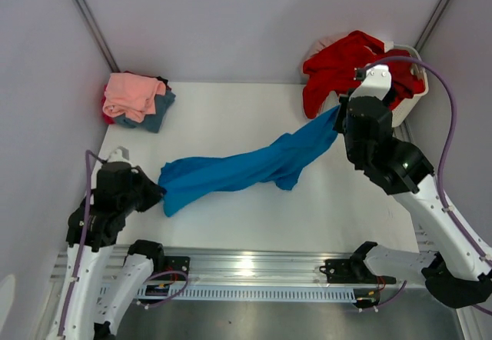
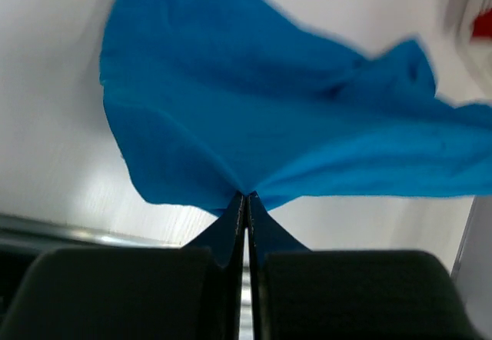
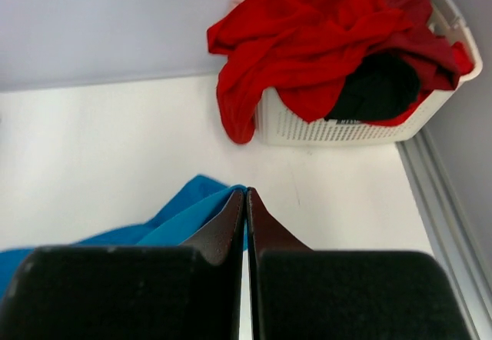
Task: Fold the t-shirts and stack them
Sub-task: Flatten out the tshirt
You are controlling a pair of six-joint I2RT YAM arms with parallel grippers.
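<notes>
The left gripper is shut tight on one end of the bright blue t-shirt, a pinch of cloth being held between its jaws. The other end is clamped in the right gripper, whose jaws are likewise pressed together. The shirt is held stretched between them, sagging over the white table. Beyond the right gripper, a red t-shirt is draped over the white slatted basket, in which a black t-shirt is seen. At the far left corner, a salmon pink t-shirt is laid upon a slate blue t-shirt.
</notes>
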